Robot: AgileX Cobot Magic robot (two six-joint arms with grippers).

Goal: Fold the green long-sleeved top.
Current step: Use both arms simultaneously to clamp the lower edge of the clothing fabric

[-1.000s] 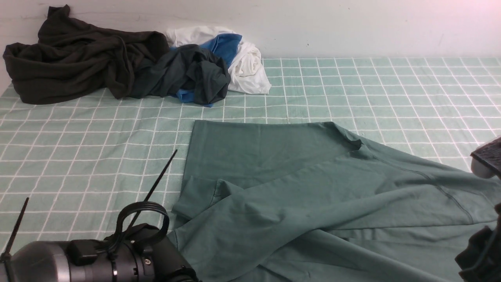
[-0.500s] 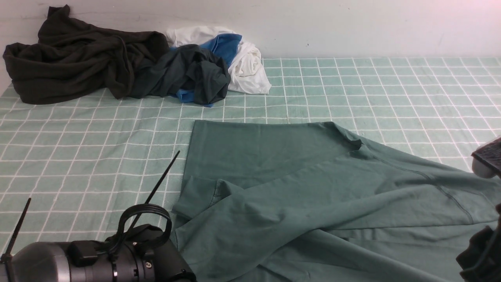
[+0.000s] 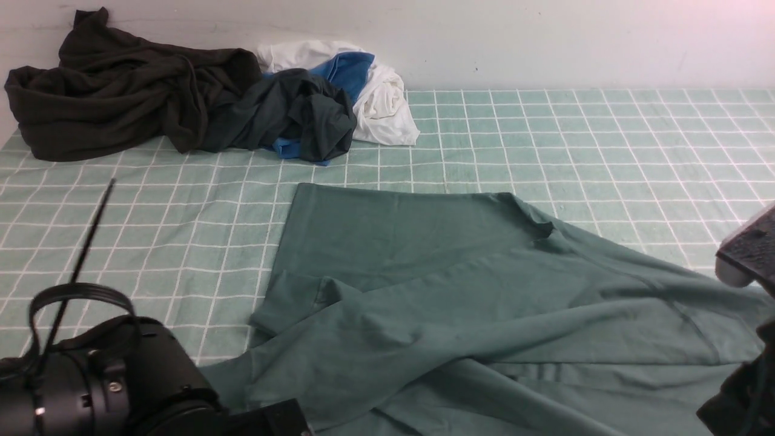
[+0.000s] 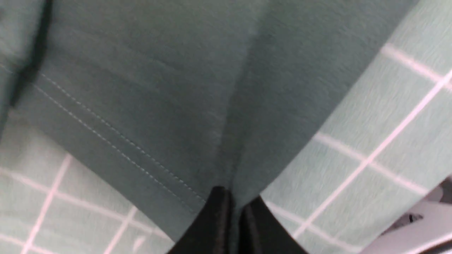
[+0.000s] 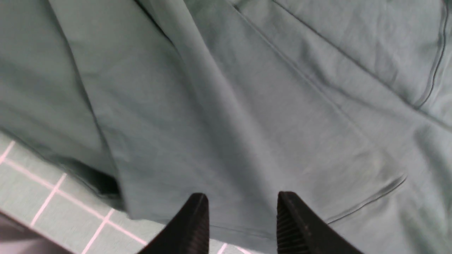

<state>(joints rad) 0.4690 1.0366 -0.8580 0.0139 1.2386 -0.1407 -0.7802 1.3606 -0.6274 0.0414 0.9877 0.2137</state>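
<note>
The green long-sleeved top [image 3: 460, 290] lies spread and rumpled on the checked cloth, from the middle to the right and near edges. In the left wrist view my left gripper [image 4: 235, 197] is shut on a pinch of the top [image 4: 159, 88] beside its stitched hem. In the front view the left arm [image 3: 121, 387] shows at the near left. My right gripper [image 5: 242, 197] stands open well above the top [image 5: 247, 88] near its edge, with nothing between the fingers. The right arm [image 3: 748, 254] shows at the right edge of the front view.
A dark olive-black garment [image 3: 121, 91] is heaped at the far left. Beside it lies a dark teal-grey garment [image 3: 303, 115] with blue and white cloth [image 3: 381, 103]. The pale wall runs along the back. The green checked cloth [image 3: 575, 139] covers the table.
My left gripper has shut on the top's fabric and the left arm has swung left, dragging the near-left part of the top with it. The right arm shifted slightly.
</note>
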